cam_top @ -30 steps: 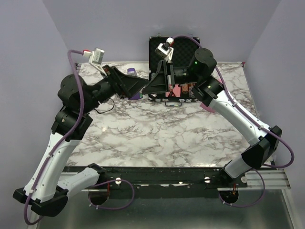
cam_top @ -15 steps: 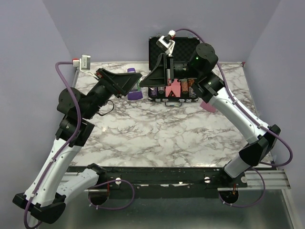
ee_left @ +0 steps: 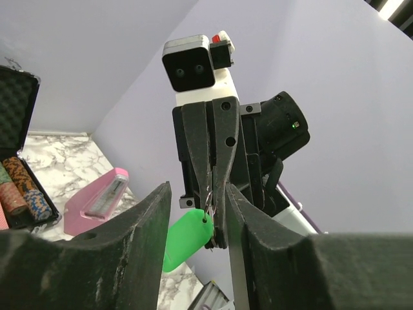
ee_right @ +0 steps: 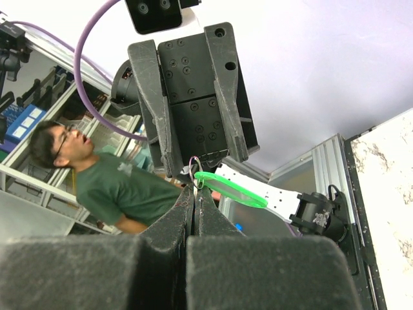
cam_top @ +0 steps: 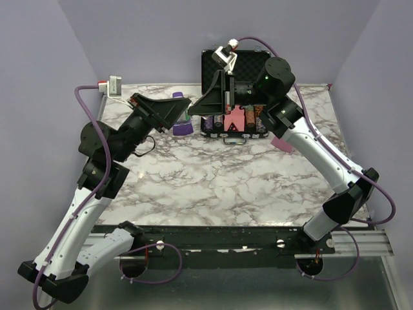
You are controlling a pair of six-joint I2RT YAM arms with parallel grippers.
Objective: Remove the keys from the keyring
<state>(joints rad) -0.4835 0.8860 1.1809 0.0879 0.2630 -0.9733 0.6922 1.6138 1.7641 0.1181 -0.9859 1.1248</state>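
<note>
Fingers [ee_right: 171, 226] of the right gripper [ee_right: 195, 193] pinch shut on the keyring [ee_right: 229, 189], held midair above the table's [cam_top: 213, 181] far side; left gripper [ee_right: 210, 161] stands open around those tips. Overhead, the grippers meet and the green tag [ee_left: 187, 237] is hard to spot; both wrist views show it hanging. Chip case [cam_top: 251, 64] sits close behind, bare marble nearer.

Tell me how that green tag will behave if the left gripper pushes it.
The green tag hangs freely from a thin ring pinched in the right gripper, so it will probably swing aside rather than resist. It looks like thin, smooth plastic: likely light and somewhat slippery.
</note>
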